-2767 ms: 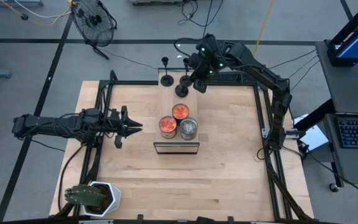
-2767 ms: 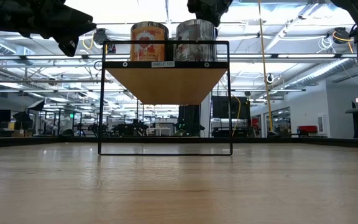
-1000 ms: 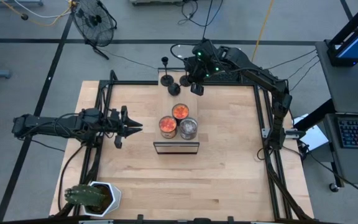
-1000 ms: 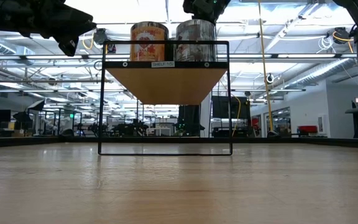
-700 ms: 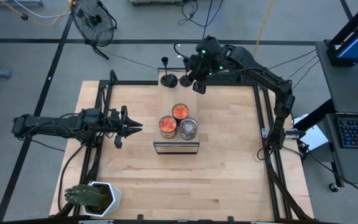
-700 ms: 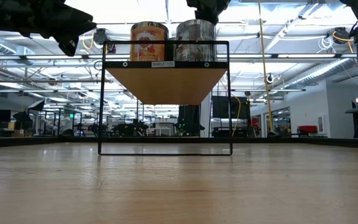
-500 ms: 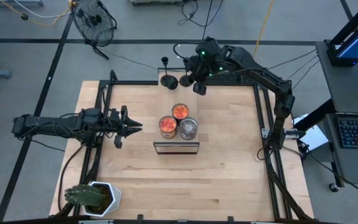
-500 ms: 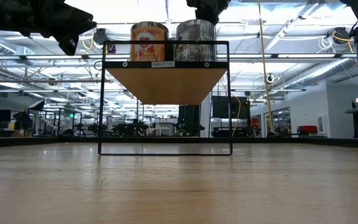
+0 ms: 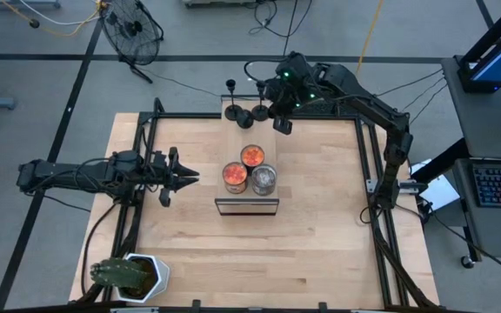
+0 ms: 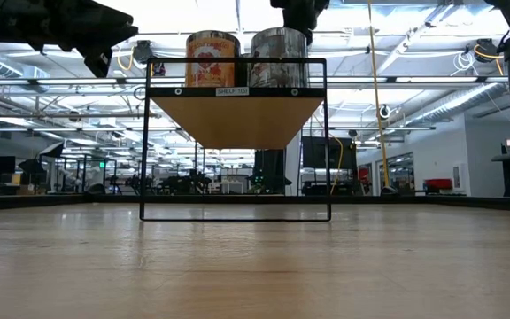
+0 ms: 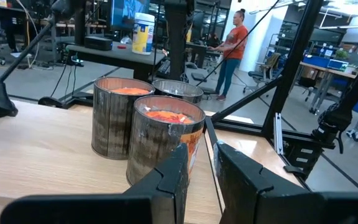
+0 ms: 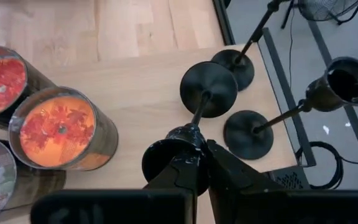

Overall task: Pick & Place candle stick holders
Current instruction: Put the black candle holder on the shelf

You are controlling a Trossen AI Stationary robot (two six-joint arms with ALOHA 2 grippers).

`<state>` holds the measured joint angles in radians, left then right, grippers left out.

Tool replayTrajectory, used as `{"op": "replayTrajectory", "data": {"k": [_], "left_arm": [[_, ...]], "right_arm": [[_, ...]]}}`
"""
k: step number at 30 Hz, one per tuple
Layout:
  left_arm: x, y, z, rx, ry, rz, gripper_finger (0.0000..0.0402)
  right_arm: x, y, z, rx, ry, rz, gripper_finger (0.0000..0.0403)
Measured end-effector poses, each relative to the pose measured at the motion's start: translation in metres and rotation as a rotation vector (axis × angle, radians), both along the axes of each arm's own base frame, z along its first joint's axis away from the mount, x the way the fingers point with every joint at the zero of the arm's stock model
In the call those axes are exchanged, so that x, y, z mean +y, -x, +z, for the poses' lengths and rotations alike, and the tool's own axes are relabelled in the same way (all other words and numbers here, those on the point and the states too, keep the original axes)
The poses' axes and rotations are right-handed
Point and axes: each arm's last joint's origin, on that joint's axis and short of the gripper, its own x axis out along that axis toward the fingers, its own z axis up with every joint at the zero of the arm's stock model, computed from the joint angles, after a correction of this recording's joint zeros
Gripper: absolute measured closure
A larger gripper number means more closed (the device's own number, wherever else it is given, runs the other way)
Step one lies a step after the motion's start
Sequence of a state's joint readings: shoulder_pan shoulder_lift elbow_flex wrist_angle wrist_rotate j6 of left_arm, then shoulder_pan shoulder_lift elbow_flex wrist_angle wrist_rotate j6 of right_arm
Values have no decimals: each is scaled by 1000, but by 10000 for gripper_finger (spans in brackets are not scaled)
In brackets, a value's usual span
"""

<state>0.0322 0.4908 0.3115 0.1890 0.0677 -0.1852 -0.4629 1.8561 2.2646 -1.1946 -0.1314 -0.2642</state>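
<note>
On the bench (image 9: pixel 303 252), your right pincer (image 12: pixel 205 151) is clamped on the cup end of one candle holder (image 12: pixel 207 91), whose base sits off the wood. Lift straight: the other two holders (image 12: pixel 248 133) stand just beside. Left pincer (image 9: pixel 188 176) waits, barely parted, empty.

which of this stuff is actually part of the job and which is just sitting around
Job: three matte-black disc-and-stem candle stick holders; right gripper, gripping one of them.

Lying about: three round metal jars; black-framed wooden shelf under them; white potted cactus; waiting left gripper.
</note>
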Motion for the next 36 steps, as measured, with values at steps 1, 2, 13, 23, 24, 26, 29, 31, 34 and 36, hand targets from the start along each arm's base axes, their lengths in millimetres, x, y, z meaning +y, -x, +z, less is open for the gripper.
{"op": "replayTrajectory", "data": {"k": [1, 2, 13, 23, 24, 26, 29, 31, 34, 36], "left_arm": [[0, 0, 0, 0, 0, 0, 314], [0, 0, 0, 0, 0, 0, 314], [0, 0, 0, -3, 1, 0, 314], [0, 0, 0, -4, 1, 0, 314], [0, 0, 0, -3, 1, 0, 314], [0, 0, 0, -4, 1, 0, 314], [0, 0, 0, -4, 1, 0, 314], [0, 0, 0, -3, 1, 0, 314], [0, 0, 0, -3, 1, 0, 314], [0, 0, 0, -3, 1, 0, 314]], "right_arm": [[0, 0, 0, 1, -4, -4, 392], [0, 1, 0, 7, -9, -9, 392], [-1, 4, -3, 37, -33, -24, 392], [-1, 5, -3, 40, -37, -22, 387], [-1, 5, -3, 40, -37, -22, 384], [-1, 5, -3, 39, -36, -22, 376], [-1, 4, -3, 34, -33, -23, 365], [-1, 4, -2, 30, -31, -23, 361], [-2, 3, -1, 18, -25, -23, 359], [-2, 3, -1, 17, -24, -22, 360]]}}
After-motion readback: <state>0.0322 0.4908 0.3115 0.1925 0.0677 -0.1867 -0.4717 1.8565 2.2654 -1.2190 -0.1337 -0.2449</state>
